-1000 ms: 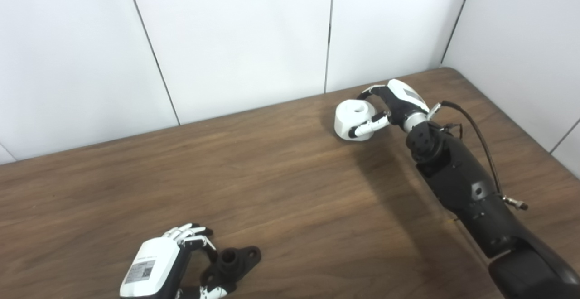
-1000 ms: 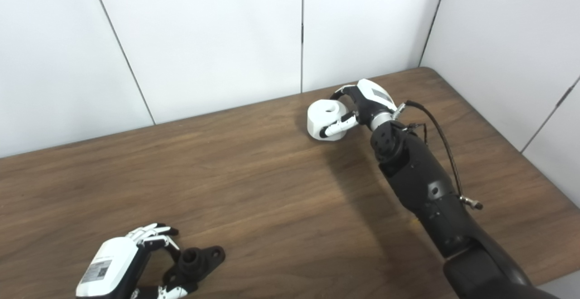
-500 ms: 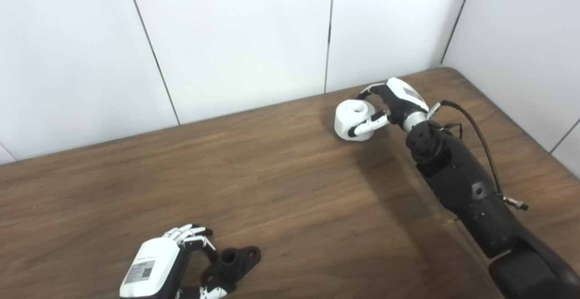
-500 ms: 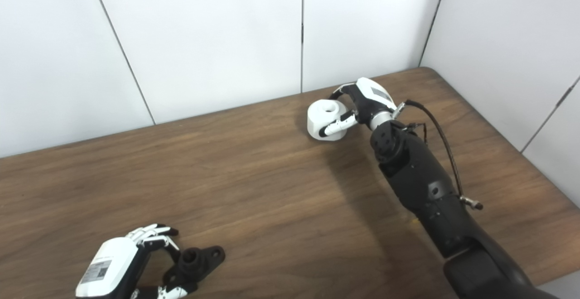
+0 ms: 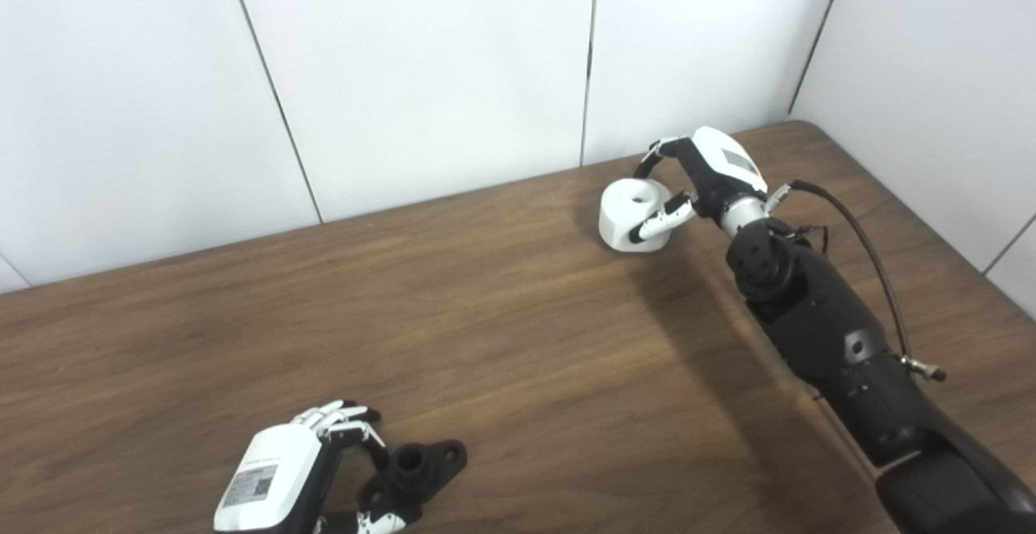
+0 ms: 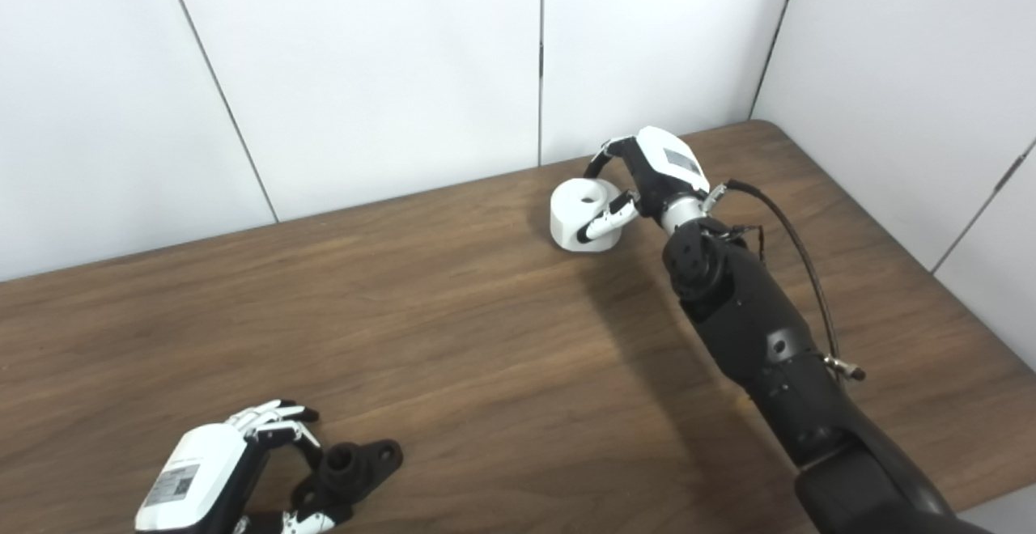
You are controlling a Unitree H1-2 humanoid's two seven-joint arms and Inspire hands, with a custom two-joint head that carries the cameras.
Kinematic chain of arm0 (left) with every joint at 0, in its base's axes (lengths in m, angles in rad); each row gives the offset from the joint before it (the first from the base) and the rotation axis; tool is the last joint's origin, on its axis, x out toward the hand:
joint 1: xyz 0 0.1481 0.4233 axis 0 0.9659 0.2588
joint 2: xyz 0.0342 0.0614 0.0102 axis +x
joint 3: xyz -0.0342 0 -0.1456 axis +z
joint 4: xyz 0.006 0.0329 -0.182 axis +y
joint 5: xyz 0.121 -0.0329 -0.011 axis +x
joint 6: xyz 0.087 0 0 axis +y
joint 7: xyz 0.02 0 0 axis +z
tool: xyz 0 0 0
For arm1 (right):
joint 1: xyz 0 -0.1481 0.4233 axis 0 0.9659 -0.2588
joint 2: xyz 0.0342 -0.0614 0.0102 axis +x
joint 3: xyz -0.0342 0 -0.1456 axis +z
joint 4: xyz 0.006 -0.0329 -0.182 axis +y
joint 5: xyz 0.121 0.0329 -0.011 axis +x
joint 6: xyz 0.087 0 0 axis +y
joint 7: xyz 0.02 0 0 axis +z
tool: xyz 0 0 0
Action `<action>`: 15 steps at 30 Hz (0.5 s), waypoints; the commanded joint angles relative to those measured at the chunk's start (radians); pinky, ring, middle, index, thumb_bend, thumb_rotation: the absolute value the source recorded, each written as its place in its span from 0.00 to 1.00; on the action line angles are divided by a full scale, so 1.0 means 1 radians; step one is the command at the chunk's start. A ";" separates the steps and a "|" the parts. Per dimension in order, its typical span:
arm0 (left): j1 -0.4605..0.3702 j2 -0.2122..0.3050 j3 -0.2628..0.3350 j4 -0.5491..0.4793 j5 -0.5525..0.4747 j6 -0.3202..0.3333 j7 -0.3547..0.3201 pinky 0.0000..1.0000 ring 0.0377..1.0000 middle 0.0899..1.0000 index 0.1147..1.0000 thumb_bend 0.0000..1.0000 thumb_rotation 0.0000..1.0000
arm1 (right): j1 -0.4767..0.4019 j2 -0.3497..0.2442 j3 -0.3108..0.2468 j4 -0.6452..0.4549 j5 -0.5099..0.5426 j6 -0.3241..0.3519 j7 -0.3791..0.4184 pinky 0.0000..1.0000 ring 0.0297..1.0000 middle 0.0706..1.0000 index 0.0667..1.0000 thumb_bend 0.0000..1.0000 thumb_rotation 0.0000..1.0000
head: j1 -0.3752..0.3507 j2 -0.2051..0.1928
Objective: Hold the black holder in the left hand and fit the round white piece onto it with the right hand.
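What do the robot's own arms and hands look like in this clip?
Each hand has a white back shell with a printed label, and black-and-white fingers: left hand, right hand. The right arm is glossy black with a silver wrist ring, and a black cable loops alongside it to a metal connector.

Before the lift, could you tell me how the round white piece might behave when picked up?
The round white piece looks rigid, probably plastic. Squat and flat-based on the wooden table, it seems unlikely to tip. Its smooth curved side might slip within the right hand.

White-shelled hands, black arms
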State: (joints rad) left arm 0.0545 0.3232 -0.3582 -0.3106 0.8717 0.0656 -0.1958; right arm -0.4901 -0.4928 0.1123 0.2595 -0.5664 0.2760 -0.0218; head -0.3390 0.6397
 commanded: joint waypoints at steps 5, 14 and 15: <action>0.039 0.011 -0.007 0.023 0.013 0.035 -0.064 0.84 0.86 0.77 0.42 0.52 0.06 | -0.024 -0.028 -0.015 -0.013 -0.011 -0.050 -0.043 0.82 0.89 0.79 0.45 0.52 0.13 | 0.003 0.000; 0.038 0.003 -0.008 0.025 0.019 0.032 -0.059 0.84 0.86 0.77 0.42 0.52 0.06 | -0.013 -0.031 -0.018 -0.030 -0.010 -0.057 -0.041 0.81 0.88 0.78 0.45 0.52 0.13 | 0.024 0.002; 0.037 0.002 -0.010 0.025 0.022 0.033 -0.062 0.84 0.86 0.77 0.42 0.52 0.06 | -0.007 -0.034 -0.016 -0.051 -0.012 -0.057 -0.034 0.81 0.88 0.78 0.45 0.52 0.13 | 0.033 0.003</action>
State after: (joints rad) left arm 0.0554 0.3108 -0.3555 -0.3107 0.8801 0.0664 -0.1992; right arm -0.4727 -0.4955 0.1098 0.2531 -0.5722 0.2527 -0.0401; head -0.3054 0.6412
